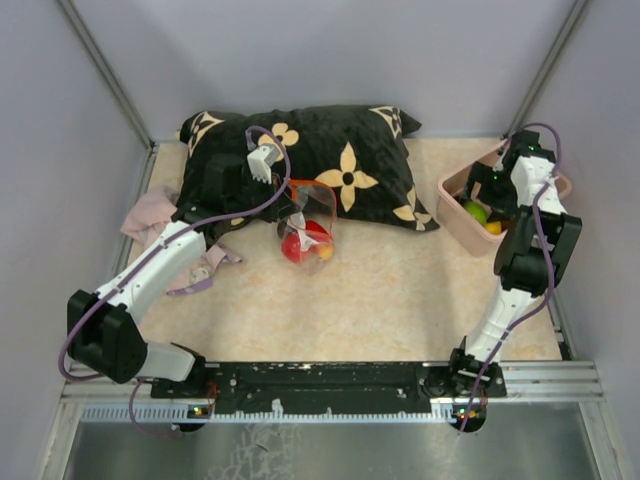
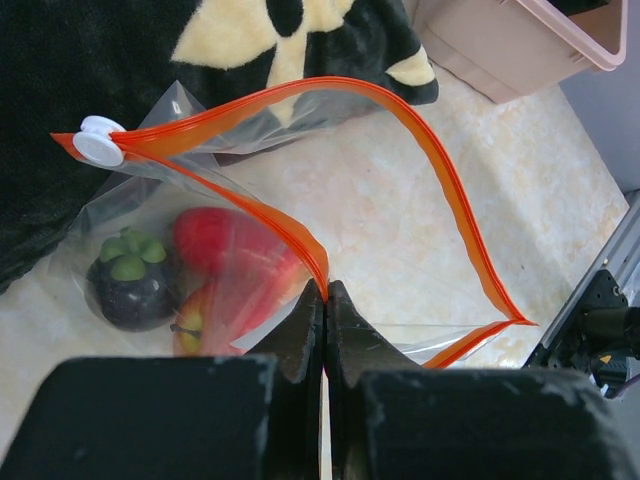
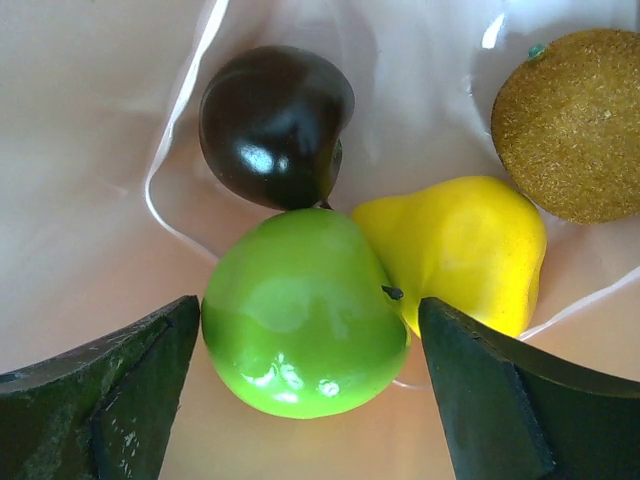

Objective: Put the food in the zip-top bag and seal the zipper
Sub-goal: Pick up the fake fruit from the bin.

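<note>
The clear zip-top bag [image 1: 308, 225] lies at the front of the pillow, its mouth held open. Its red-orange zipper strip [image 2: 440, 175] loops wide, with a white slider [image 2: 97, 145] at one end. Inside are a red fruit [image 2: 225, 250], a dark mangosteen [image 2: 130, 280] and a reddish-yellow apple [image 2: 200, 315]. My left gripper [image 2: 326, 290] is shut on the near zipper edge. My right gripper [image 3: 310, 335] is open inside the pink bin [image 1: 455, 212], its fingers either side of a green fruit [image 3: 305, 310]. Beside it lie a yellow fruit [image 3: 455, 250], a dark fruit [image 3: 272, 120] and a brown kiwi [image 3: 570, 120].
A black pillow with cream flowers [image 1: 340, 165] lies across the back of the table. A pink cloth [image 1: 150, 215] lies at the left under my left arm. The bin also shows in the left wrist view [image 2: 520, 45].
</note>
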Motion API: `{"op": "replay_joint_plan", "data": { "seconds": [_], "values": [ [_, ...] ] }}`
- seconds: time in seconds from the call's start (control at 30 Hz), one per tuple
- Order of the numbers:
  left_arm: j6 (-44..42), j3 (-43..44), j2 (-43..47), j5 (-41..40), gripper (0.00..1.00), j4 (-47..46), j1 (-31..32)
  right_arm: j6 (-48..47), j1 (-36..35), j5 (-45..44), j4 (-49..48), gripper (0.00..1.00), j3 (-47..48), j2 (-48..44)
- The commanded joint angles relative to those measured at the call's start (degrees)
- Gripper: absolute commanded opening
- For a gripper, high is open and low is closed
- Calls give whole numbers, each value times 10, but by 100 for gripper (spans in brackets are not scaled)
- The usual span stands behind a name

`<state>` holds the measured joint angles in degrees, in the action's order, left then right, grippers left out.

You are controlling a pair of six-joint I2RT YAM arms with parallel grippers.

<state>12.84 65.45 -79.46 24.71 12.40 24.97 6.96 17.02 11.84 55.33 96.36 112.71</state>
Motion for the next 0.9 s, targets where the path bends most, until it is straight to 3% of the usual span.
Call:
{"op": "replay_joint_plan", "data": {
  "seconds": [0.0,0.17,0.47,0.87],
  "values": [
    [0,18,-5,13,0,-12,-3,7,3,-4,-23,89,-19,4],
    [0,16,-3,13,0,-12,-2,12,3,23,-37,82,-28,9],
    [4,13,3,12,0,-13,-2,27,3,49,-58,54,-17,-26],
    [8,11,5,13,0,-16,-2,45,3,25,-119,42,-35,-112]
  ]
}}
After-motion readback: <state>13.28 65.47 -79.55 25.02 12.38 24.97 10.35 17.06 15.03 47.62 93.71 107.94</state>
